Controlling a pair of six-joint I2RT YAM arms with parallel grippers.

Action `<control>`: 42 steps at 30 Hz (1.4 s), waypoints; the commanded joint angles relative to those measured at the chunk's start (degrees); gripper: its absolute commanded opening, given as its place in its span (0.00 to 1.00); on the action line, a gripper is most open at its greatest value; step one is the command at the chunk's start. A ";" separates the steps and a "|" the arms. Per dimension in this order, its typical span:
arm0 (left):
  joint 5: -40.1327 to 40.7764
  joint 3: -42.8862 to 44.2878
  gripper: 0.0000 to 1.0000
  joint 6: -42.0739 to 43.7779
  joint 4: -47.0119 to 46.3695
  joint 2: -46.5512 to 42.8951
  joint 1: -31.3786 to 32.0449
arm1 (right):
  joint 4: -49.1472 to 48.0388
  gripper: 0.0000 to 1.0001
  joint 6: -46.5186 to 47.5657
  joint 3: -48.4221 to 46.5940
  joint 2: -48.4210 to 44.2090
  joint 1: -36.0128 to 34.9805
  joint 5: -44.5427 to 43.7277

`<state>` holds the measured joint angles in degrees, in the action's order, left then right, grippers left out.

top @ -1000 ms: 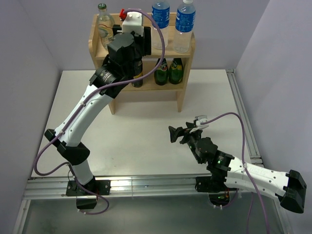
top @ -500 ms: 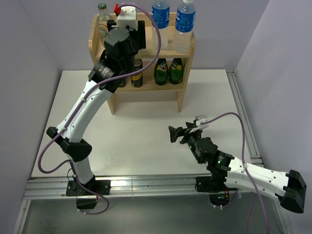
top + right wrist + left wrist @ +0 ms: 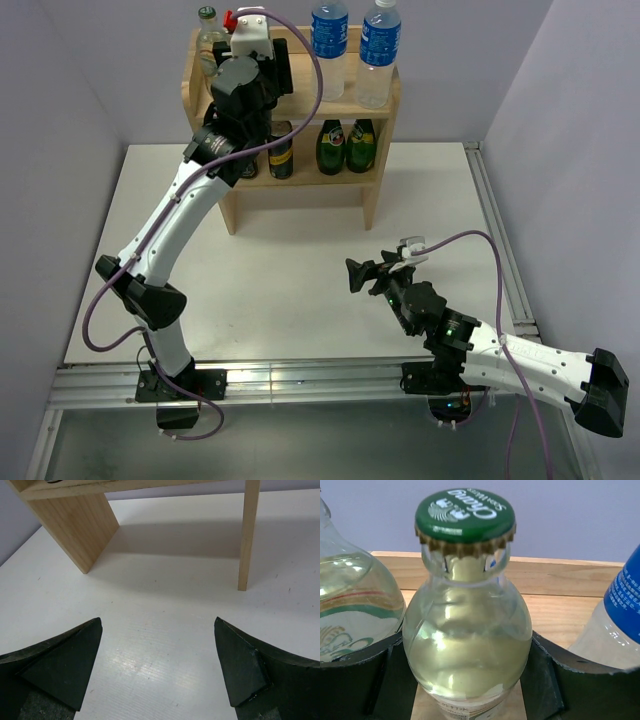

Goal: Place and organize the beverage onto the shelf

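The shelf (image 3: 383, 125) stands at the back of the table. My left gripper (image 3: 262, 72) reaches over its top tier, shut on a clear glass green-capped bottle (image 3: 467, 630) that stands upright between the dark fingers (image 3: 542, 677). The wrist hides this bottle in the top view. A second glass bottle (image 3: 350, 610) sits close on its left, its green cap (image 3: 208, 14) showing from above. Two blue-labelled water bottles (image 3: 330, 40) (image 3: 379, 50) stand on the right of the top tier. My right gripper (image 3: 358, 275) hovers open and empty low over the table (image 3: 157, 665).
The lower tier holds dark drinks: a can (image 3: 282, 152) and two dark green ones with yellow labels (image 3: 331, 148) (image 3: 361, 145). A purple cable (image 3: 318, 70) loops beside the left wrist. The shelf's side panels (image 3: 75, 525) stand ahead of the right gripper.
My left arm has carried the bottle to the left and farther back over the top tier, towards the other glass bottle. The right arm has not moved.
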<state>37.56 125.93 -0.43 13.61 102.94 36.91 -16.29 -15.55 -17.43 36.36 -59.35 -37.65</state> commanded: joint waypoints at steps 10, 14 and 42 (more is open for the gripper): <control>-1.17 -2.79 0.31 -2.83 -7.01 -3.09 -1.49 | -1.72 1.00 0.17 -0.06 0.11 0.38 -0.23; -1.44 -3.58 0.53 -3.00 -7.36 -3.36 -1.40 | -1.72 1.00 0.17 -0.06 0.03 0.38 -0.23; -4.34 -6.31 0.89 -4.32 -5.96 -5.37 -1.40 | -2.07 1.00 0.35 -0.24 0.29 0.38 -0.14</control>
<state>33.74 120.07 -3.66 8.80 100.92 35.81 -16.32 -15.55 -17.43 36.56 -59.35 -37.67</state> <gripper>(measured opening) 0.889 0.999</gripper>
